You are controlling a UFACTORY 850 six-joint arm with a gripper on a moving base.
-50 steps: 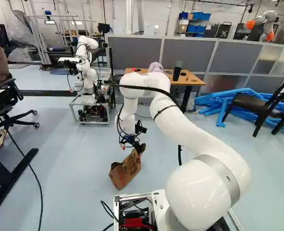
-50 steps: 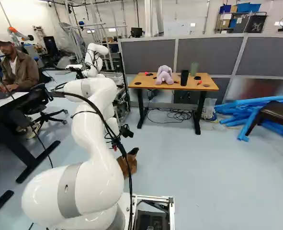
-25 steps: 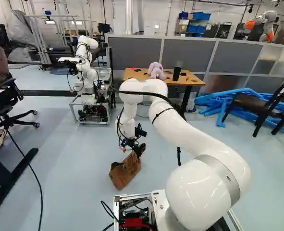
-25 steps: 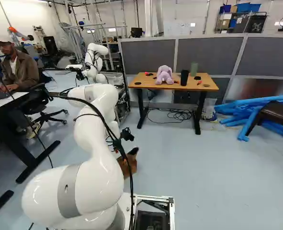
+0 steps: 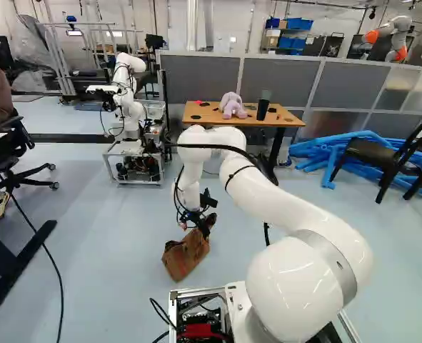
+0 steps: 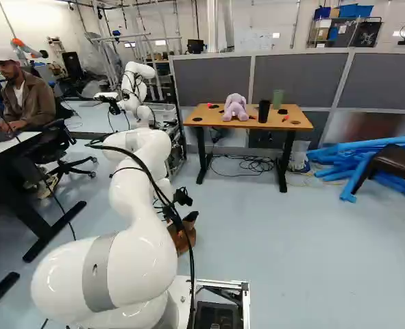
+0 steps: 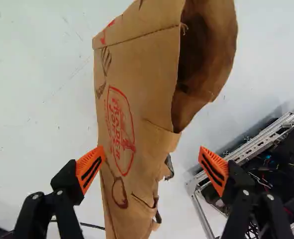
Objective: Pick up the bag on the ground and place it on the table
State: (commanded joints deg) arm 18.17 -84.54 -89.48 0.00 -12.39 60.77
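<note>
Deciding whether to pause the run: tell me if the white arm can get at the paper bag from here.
Probably yes: its jaws stand open, one to each side of the paper bag in the wrist view, and nothing seems to block the way.

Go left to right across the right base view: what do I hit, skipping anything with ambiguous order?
Office chair → brown paper bag → purple plush toy → black cup → green cup → blue tubes.
</note>
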